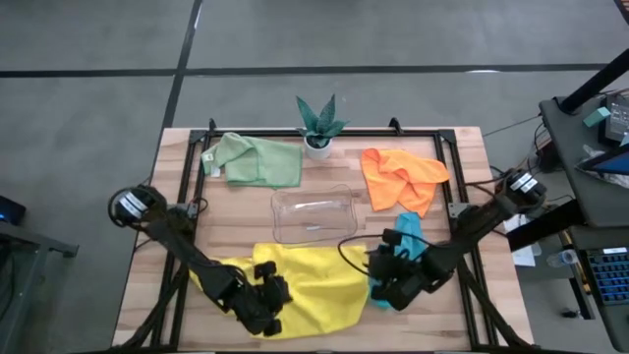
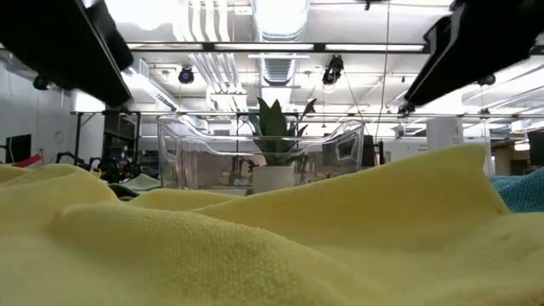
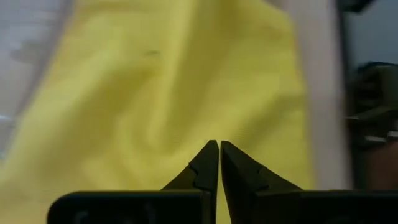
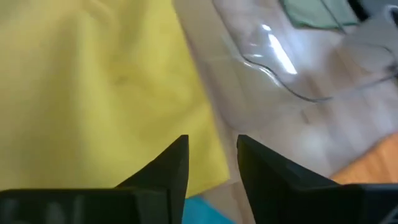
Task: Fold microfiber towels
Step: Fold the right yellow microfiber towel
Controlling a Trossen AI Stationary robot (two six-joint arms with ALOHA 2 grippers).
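A yellow towel [image 1: 313, 285] is spread at the near edge of the tabletop [image 1: 462, 147]. The left gripper [image 3: 219, 155], fingers pressed together, is held over it. The right gripper [image 4: 211, 155], fingers apart and empty, is poised at the towel's right edge, beside a teal towel [image 1: 409, 234]. Green [image 1: 257, 160] and orange [image 1: 401, 175] towels are seen farther back, flanking a clear tray [image 1: 314, 214].

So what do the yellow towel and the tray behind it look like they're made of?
The yellow towel looks like soft matte microfiber: a fine nubby weave and loose folds. The tray looks like thin clear glossy plastic: the wood shows through it and its rim catches highlights.
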